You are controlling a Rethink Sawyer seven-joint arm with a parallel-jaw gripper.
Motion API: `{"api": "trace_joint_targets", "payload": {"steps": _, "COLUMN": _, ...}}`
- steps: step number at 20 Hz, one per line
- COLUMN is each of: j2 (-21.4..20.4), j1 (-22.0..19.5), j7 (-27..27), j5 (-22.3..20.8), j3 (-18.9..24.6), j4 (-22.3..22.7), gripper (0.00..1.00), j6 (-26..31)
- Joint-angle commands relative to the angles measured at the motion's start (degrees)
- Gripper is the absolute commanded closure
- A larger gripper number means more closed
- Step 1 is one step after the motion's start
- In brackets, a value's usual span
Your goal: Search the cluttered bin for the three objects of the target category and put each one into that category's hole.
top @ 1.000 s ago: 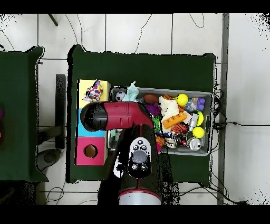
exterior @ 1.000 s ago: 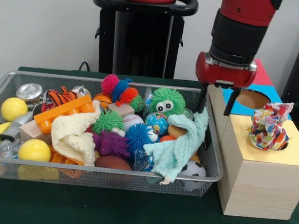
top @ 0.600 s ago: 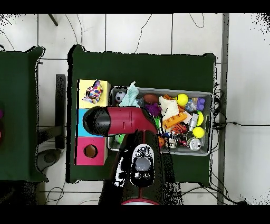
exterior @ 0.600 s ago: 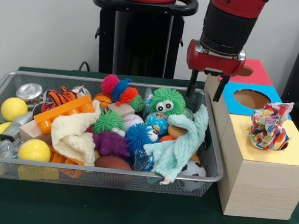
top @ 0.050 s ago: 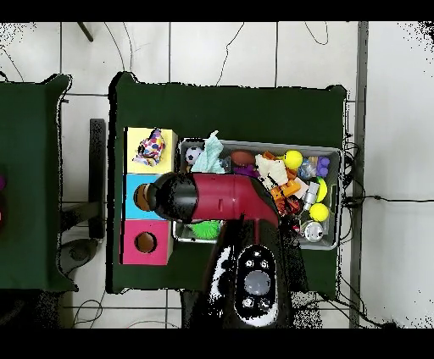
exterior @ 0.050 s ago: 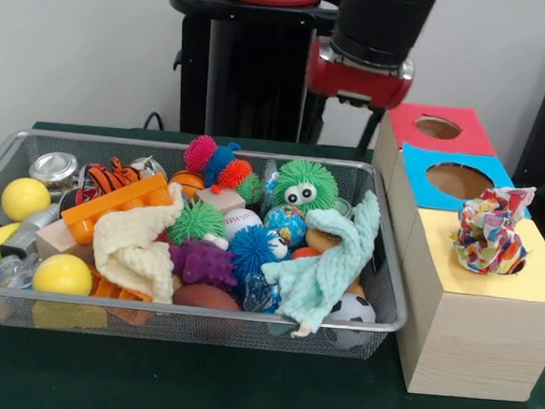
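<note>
Gripper [exterior @ 0.050 s ago: 345,125] shifted back over the bin's [exterior @ 0.050 s ago: 152,320] far rim, empty, fingers apart, multicoloured cloth [exterior @ 0.050 s ago: 489,230] crumpled in yellow hole.

dark green tablecloth [exterior @ 0.050 s ago: 194,386] under everything, second green table [top @ 0.050 s ago: 30,182] off to one side, grey tiled floor [top @ 0.050 s ago: 220,51], loose cables [top @ 0.050 s ago: 373,199], white wall [exterior @ 0.050 s ago: 78,41]

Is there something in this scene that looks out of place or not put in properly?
Yes. A multicolored cloth sticks up out of the hole in the yellow box instead of having dropped inside. A mint green cloth also hangs over the rim of the wire bin.
</note>
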Motion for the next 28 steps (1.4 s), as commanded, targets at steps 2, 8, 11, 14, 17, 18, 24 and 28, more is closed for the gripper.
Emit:
{"api": "trace_joint_targets", "payload": {"steps": 2, "j2": -14.54, "j1": -9.99, "j7": -14.30, "j5": 0.40, "j3": 7.48, "j4": 12.76, "gripper": 0.00, "j6": 2.33}}
{"api": "trace_joint_targets", "payload": {"steps": 8, "j2": -20.85, "j1": -16.12, "j7": -18.12, "j5": 1.89, "j3": 13.34, "j4": 18.16, "gripper": 0.00, "j6": 2.19}}
{"api": "trace_joint_targets", "payload": {"steps": 11, "j2": -20.75, "j1": -18.10, "j7": -17.19, "j5": 0.99, "j3": 15.27, "j4": 19.66, "gripper": 0.00, "j6": 0.57}}
{"api": "trace_joint_targets", "payload": {"steps": 14, "j2": -20.40, "j1": -20.24, "j7": -14.63, "j5": 2.12, "j3": 17.58, "j4": 21.51, "gripper": 0.00, "j6": -2.25}}
{"api": "trace_joint_targets", "payload": {"steps": 17, "j2": -18.71, "j1": -21.22, "j7": -12.07, "j5": 1.53, "j3": 19.52, "j4": 21.84, "gripper": 0.00, "j6": -5.05}}
{"api": "trace_joint_targets", "payload": {"steps": 18, "j2": -17.90, "j1": -21.28, "j7": -10.89, "j5": 1.09, "j3": 19.87, "j4": 21.72, "gripper": 0.00, "j6": -5.89}}
{"api": "trace_joint_targets", "payload": {"steps": 24, "j2": -11.96, "j1": -21.52, "j7": -5.50, "j5": -0.98, "j3": 21.10, "j4": 19.89, "gripper": 0.00, "j6": -8.45}}
{"api": "trace_joint_targets", "payload": {"steps": 28, "j2": -11.21, "j1": -20.83, "j7": -4.19, "j5": -1.66, "j3": 21.43, "j4": 18.51, "gripper": 0.00, "j6": -7.85}}
